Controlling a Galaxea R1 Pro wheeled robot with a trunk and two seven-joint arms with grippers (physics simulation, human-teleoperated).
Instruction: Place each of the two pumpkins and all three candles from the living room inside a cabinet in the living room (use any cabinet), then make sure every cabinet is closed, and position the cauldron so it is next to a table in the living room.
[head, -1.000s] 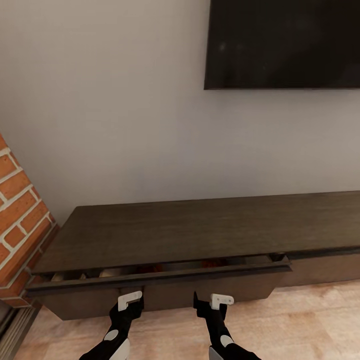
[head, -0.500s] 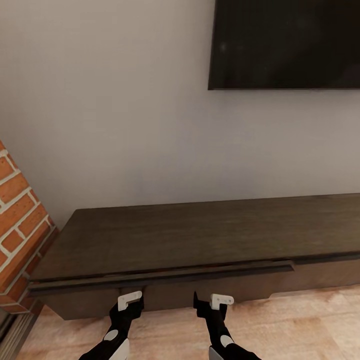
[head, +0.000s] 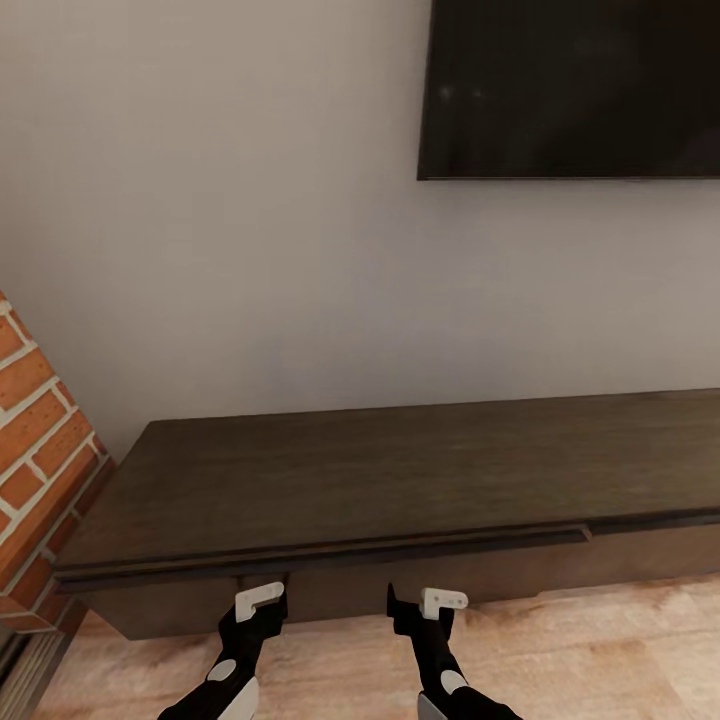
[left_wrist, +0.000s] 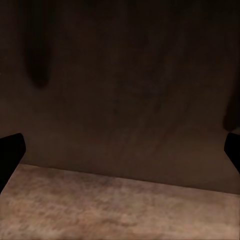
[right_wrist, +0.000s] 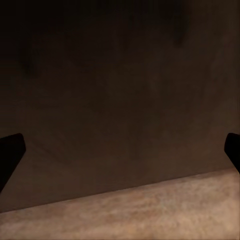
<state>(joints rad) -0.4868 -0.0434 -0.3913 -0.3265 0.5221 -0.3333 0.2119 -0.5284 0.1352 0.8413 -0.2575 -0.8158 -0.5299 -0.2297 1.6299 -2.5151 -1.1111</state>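
Grippers, left gripper (head: 262, 600) and right gripper (head: 428, 601), are hanging spread apart and empty just before the cabinet (head: 400, 470). We are judging its drawer front (head: 320, 555) nearly flush; pressing squarely with both should seat it evenly.
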